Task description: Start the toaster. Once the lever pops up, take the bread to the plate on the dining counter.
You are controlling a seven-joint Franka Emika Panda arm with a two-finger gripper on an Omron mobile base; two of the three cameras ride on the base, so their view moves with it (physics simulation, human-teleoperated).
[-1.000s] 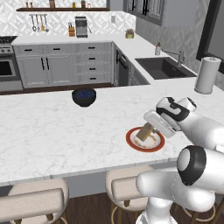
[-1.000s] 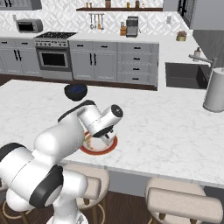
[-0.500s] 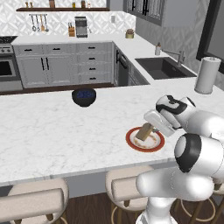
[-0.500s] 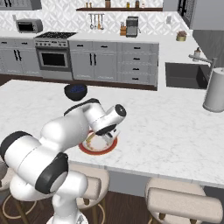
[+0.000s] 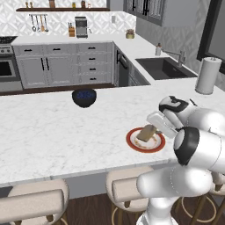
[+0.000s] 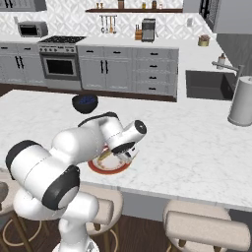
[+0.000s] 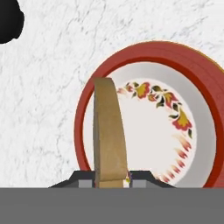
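The bread (image 7: 107,131), a tan slice seen edge-on, stands upright between my gripper's (image 7: 111,183) dark fingertips, low over the plate (image 7: 192,57). The plate has a red-orange rim and a pale flowered centre. It lies on the white marble dining counter (image 5: 52,127). From the left base view, my gripper (image 5: 151,127) holds the bread (image 5: 146,132) tilted over the plate (image 5: 132,143). In the right base view the plate (image 6: 106,170) and the bread (image 6: 104,156) peek out under my hand (image 6: 115,155). The toaster is out of view.
A dark blue bowl (image 5: 84,97) sits on the counter beyond the plate, to the left. A paper towel roll (image 5: 206,75) stands at the counter's far right, by the sink (image 5: 165,68). Beige stools (image 5: 37,204) line the near edge.
The arm's elbow has risen a little. The gripper and the bread have stayed over the plate.
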